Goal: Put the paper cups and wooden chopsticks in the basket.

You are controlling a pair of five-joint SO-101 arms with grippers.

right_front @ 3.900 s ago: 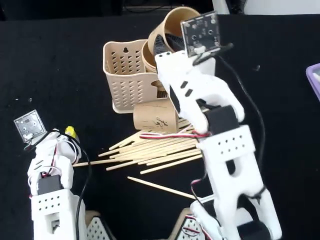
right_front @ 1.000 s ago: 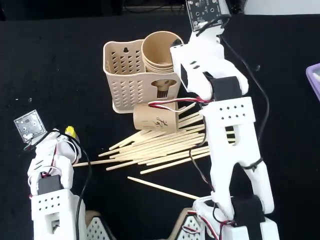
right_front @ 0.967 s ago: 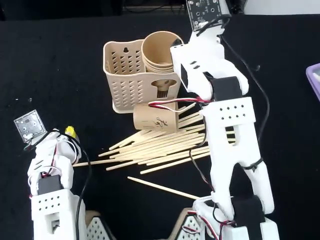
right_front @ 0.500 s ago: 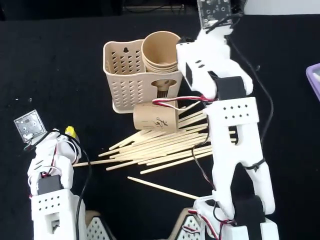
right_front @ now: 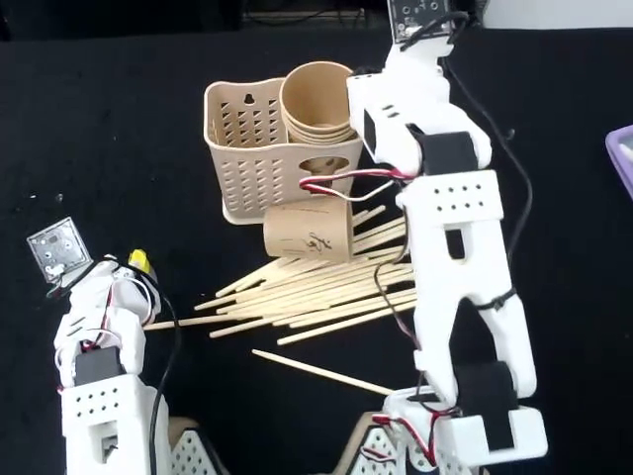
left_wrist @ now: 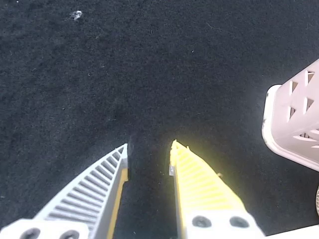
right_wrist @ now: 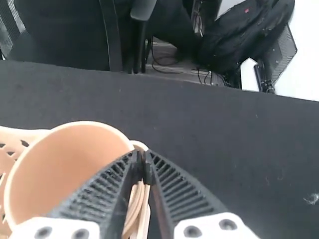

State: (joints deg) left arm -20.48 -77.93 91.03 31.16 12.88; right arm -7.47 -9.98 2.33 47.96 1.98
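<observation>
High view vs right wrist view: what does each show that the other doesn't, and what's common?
High view: loose wooden chopsticks piled on the table, and a paper cup lying on its side in front of the basket. Right wrist view: the room beyond the table, with a black bag and cables. Shared: the stacked paper cups standing in the basket.

Right arm (right_front: pixel 455 228) covers far ends of chopsticks (right_front: pixel 297 292). Cup stack (right_front: pixel 316 94) lower part hidden inside basket (right_front: pixel 247 148). Purple container (right_front: pixel 623 148) cut off at picture edge.
</observation>
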